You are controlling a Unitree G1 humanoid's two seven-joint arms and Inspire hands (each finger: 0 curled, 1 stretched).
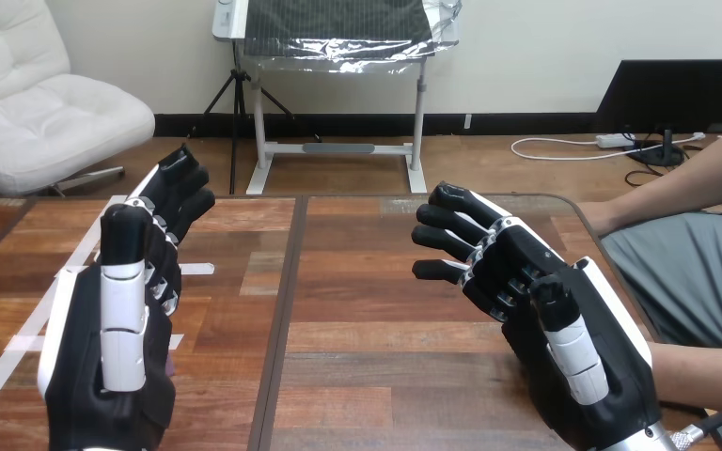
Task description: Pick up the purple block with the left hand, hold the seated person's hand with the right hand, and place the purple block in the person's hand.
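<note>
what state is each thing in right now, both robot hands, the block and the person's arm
left robot hand: open, raised above the table, holding nothing
right robot hand: open, fingers loosely bent, raised, holding nothing
purple block: mostly hidden behind the left robot hand, not picked up
person's forearm: reaches to the table's right edge, apart from both robot hands

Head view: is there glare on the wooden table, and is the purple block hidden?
Head view: no hard glare, only a soft sheen on the wooden table toward its far edge; the left robot hand covers the purple block except a sliver at its side.
</note>
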